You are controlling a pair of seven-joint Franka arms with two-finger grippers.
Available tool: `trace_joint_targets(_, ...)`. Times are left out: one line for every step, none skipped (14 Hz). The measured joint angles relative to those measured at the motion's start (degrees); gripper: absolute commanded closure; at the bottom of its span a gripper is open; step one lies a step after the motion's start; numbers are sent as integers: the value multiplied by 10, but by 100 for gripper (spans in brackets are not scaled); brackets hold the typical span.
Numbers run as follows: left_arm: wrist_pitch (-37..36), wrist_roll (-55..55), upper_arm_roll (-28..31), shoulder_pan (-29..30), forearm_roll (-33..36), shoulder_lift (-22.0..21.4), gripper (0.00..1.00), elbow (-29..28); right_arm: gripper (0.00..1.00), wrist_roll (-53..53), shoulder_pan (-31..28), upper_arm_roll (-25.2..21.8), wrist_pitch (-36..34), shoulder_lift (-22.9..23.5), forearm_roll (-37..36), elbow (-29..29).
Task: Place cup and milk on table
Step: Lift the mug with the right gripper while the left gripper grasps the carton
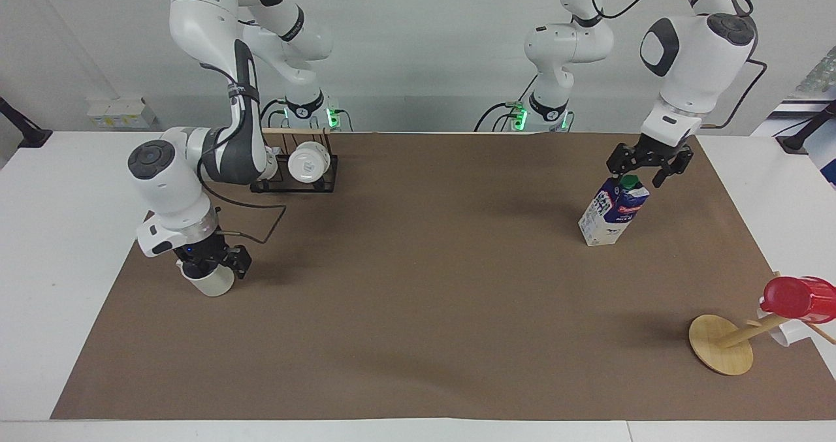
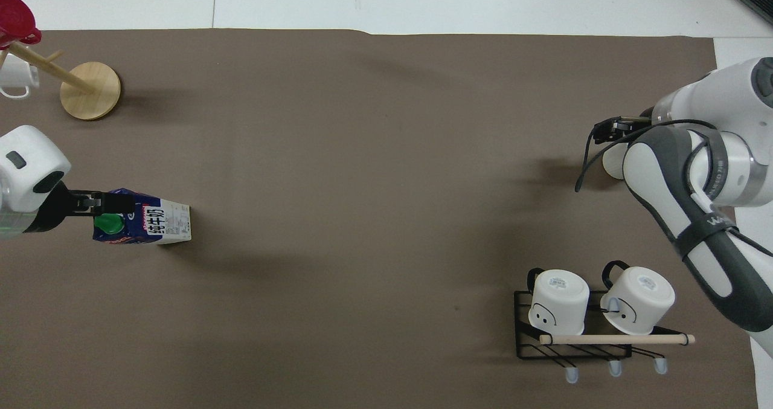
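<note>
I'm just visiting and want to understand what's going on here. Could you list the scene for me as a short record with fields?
cup: standing on the paper-covered table, toward the right arm's end
right claw: down at the cup's rim
milk: standing upright toward the left arm's end
left claw: open, just over the milk's green cap
rack: two white mugs resting on it

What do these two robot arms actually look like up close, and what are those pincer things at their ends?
Both arms are glossy white, built of rounded segments with dark grey joint caps and bands. A black cable runs along each. Each ends in a black two-fingered pincer: the left pincer and the right pincer. Green lights glow at the bases.
</note>
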Motion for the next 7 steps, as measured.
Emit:
trace_joint_targets(13,5,0,0,1,2,0,-12,100,0,0,0,0,0,0,0)
trace_joint_targets(21,17,1,0,3,4,0,-22,100,0,1,0,0,0,0,0)
trace_joint_targets(26,30,2,0,3,5,0,-30,100,0,1,0,0,-1,0,0)
trace_joint_targets(27,38,3,1,3,5,0,-35,100,0,3,0,0,-2,0,0)
trace_joint_targets(27,42,5,1,4,5,4,-37,100,0,5,0,0,-4,0,1)
trace_joint_targets(27,44,5,1,4,5,14,-37,100,0,7,0,-1,-7,0,2)
trace_joint_targets(27,45,5,1,4,5,22,-37,100,0,11,1,-6,-11,0,5)
